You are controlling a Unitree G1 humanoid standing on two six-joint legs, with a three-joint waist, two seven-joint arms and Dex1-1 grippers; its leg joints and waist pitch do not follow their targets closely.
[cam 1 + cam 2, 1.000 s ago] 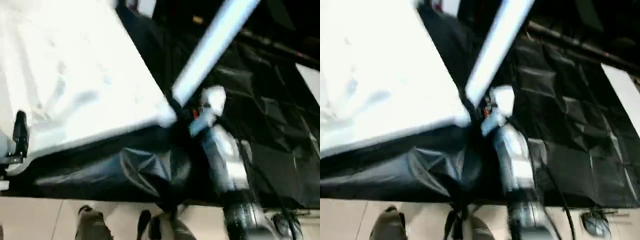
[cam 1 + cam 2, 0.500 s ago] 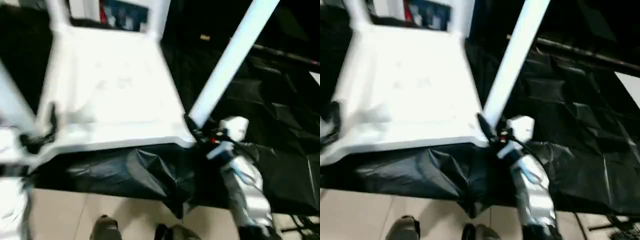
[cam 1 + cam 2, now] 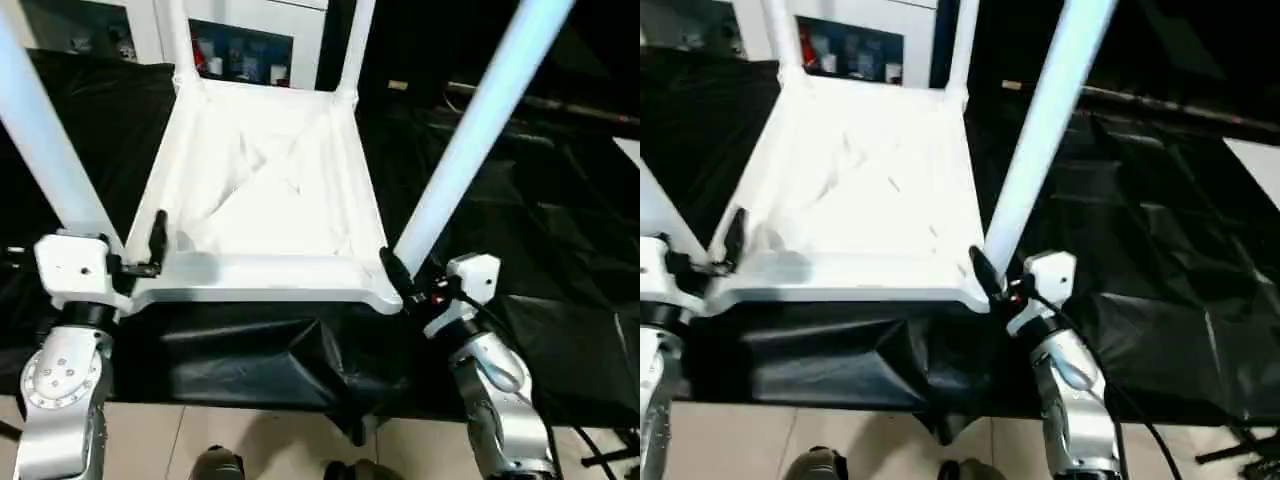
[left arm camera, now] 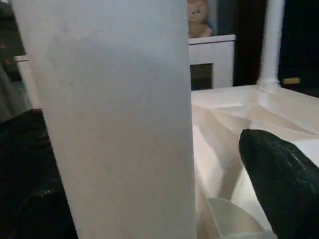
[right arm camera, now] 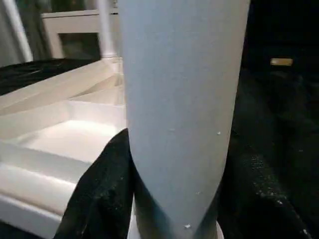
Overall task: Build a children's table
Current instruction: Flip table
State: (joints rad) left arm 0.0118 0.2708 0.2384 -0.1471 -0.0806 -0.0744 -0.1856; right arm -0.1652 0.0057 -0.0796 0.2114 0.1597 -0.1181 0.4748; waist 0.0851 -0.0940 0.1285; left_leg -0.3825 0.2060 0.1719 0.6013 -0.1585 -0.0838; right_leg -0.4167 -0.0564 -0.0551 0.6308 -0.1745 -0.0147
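The children's table is lying upside down on the black-draped surface, all four legs rising from its corner sockets.

At its 7 o'clock corner, the left claw is standing wide open astride the near-left leg, one finger inside the rim, gripping nothing.

At 5 o'clock, the right claw is sitting closed around the base of the near-right leg.

Judging from this, each leg is wanting a straight push down its own axis into its socket, the top staying flat.
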